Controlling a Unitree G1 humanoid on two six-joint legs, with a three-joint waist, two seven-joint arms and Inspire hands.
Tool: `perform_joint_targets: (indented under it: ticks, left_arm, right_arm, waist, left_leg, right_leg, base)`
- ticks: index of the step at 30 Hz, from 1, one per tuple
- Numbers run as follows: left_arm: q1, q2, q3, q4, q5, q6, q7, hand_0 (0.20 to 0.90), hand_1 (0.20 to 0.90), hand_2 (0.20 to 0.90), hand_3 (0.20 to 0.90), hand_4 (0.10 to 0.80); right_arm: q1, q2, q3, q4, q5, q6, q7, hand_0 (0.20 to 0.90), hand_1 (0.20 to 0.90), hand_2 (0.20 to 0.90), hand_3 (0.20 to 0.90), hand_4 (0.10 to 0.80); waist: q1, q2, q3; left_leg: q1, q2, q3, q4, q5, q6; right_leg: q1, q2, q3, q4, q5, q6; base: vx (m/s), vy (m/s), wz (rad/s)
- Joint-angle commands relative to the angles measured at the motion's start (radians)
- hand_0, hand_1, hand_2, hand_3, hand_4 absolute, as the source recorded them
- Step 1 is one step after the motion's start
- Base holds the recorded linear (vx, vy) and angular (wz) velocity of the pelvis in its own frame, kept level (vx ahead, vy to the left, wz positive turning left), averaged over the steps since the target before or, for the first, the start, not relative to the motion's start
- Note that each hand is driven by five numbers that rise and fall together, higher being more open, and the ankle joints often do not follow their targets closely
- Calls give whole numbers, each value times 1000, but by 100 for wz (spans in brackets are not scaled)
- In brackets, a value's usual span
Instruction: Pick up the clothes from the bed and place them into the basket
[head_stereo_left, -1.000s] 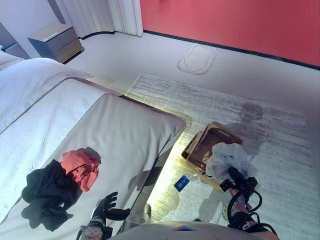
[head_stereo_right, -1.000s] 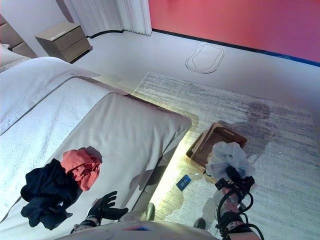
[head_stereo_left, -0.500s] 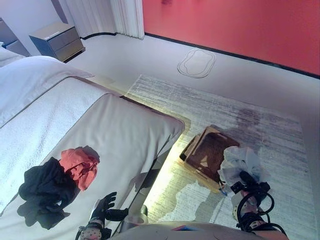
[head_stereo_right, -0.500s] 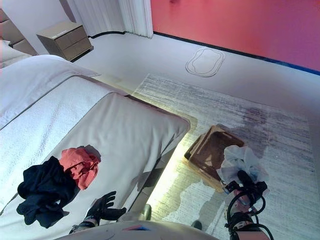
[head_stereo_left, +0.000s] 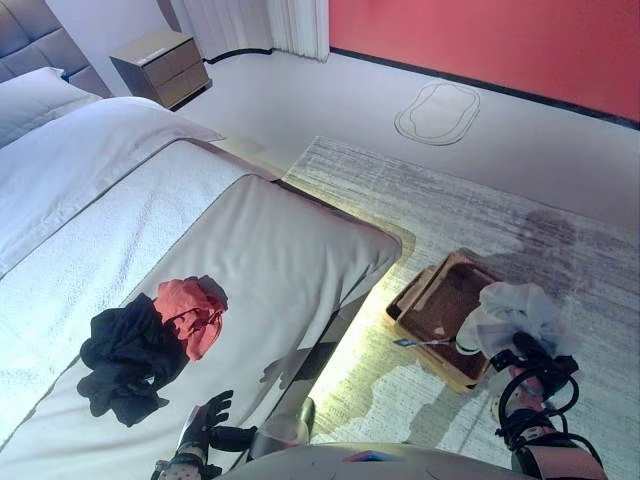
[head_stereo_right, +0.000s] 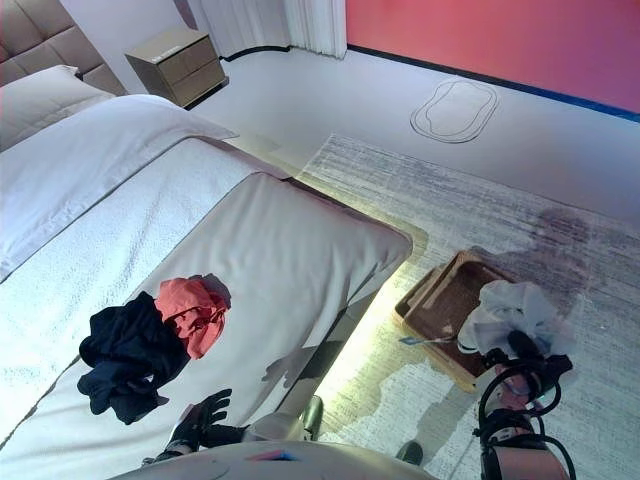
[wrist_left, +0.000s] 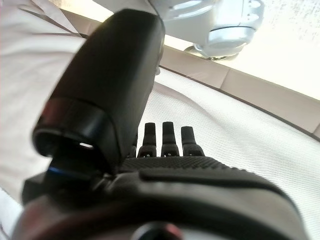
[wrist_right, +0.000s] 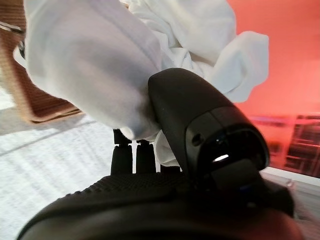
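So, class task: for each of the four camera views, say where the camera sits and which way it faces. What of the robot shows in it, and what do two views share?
Left eye view: on the head, looking down at the bed, basket and both hands.
Right eye view: beside it, same scene; black garment and pink garment lie on the bed.
Left wrist view: on the left arm, along the open left hand to the bed cover.
Right wrist view: along the right hand, shut on the white garment.
Shared: right wrist and eye views both show garment and basket.

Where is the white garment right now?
The white garment is bunched in the right hand, held over the near right edge of the brown basket on the rug beside the bed.
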Motion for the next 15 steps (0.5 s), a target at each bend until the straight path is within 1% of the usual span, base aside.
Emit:
perform_joint_targets:
  ticks: [1,4,5,6,7,8,13,15]
  left_arm:
    - [-41,54,-5,24,5,-71,-3,900,900,900,900,800]
    - [-38,59,-6,26,5,-64,-18,900,900,900,900,800]
    - [-36,62,-7,27,7,-65,-24,900,900,900,900,800]
    - [-36,63,-7,26,2,-64,-27,900,900,900,900,800]
    - [-37,65,-7,26,-4,-60,-30,900,900,900,900,800]
    - [-36,66,-7,28,-5,-58,-30,900,900,900,900,800]
    - [-39,76,-2,41,-19,-17,-56,900,900,900,900,800]
    - [-36,77,2,49,-19,15,-79,900,900,900,900,800]
  right_arm:
    - [-84,-164,-30,-69,-63,-58,-7,300,300,300,200,100]
    - [-111,-195,-27,-74,-79,-26,-7,300,300,300,200,100]
    - [-118,-204,-24,-76,-82,-12,-13,371,371,371,282,182]
    - [-126,-211,-22,-75,-80,-1,-14,641,641,641,598,498]
    - [-134,-220,-24,-70,-74,13,-7,761,761,761,738,638]
    - [-139,-230,-27,-60,-66,28,18,900,900,900,900,800]
    - [-195,-275,-1,-40,-48,92,85,900,900,900,900,800]
    - [-217,-295,8,-35,-38,115,122,900,900,900,900,800]
  waist:
    - [36,-3,-9]
    - [39,-1,-5]
    - [40,0,-4]
    - [39,1,-3]
    - [40,2,-2]
    - [42,4,-1]
    - [55,6,9]
    - [59,6,11]
  left_leg:
    - [-78,-19,-54,-7,31,-35]
    - [-81,-18,-55,-5,34,-39]
    - [-81,-17,-56,-4,34,-40]
    - [-81,-17,-56,-4,35,-41]
    - [-82,-18,-57,-3,35,-42]
    - [-85,-17,-58,0,35,-43]
    - [-97,-18,-69,12,37,-49]
    - [-103,-20,-73,13,38,-51]
  right_leg:
    - [48,3,-26,87,-95,9]
    - [51,2,-30,91,-100,7]
    - [52,1,-31,93,-101,7]
    - [53,0,-31,94,-102,6]
    - [55,0,-32,94,-104,5]
    - [57,-1,-34,95,-105,5]
    - [61,-6,-45,97,-108,2]
    - [59,-6,-46,95,-107,1]
  base:
    - [53,-22,2]
    - [43,-9,2]
    - [50,-5,2]
    - [51,-4,2]
    - [54,0,2]
    - [55,1,1]
    - [57,-5,3]
    - [40,1,6]
